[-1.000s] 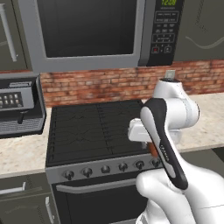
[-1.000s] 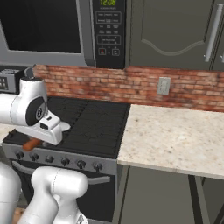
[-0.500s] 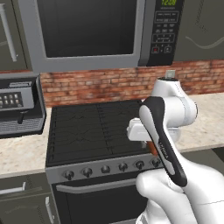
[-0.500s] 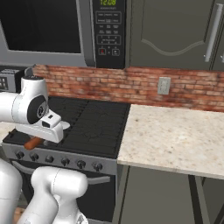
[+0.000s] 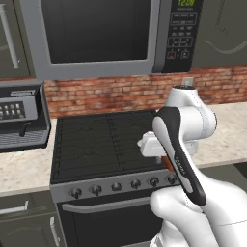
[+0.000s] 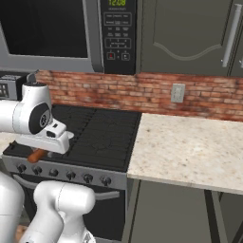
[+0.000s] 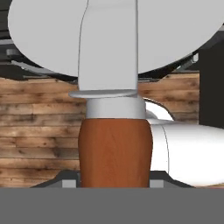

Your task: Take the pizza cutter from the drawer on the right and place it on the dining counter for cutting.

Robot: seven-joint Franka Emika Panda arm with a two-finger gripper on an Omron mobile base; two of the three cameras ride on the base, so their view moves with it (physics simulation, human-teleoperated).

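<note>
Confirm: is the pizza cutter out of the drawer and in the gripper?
Yes, out and held: the pizza cutter handle sits between the gripper tips, in front of the stove.

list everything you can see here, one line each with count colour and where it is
pizza cutter: one, reddish-brown handle with silvery blade, held in the tool in front of the stove
stove: one, black top with a row of knobs, below the microwave
microwave: one, silver frame with dark door, above the stove
brick wall: one, red-brown, behind the stove and worktop
worktop: one, beige speckled, beside the stove
wall socket: one, grey, on the brick above the worktop
coffee machine: one, dark grey, on the worktop on the stove's other side
cabinets: dark grey, above the worktop
floor: brown wood planks, under the cutter
tool: one, white, shut on the pizza cutter's handle
</note>
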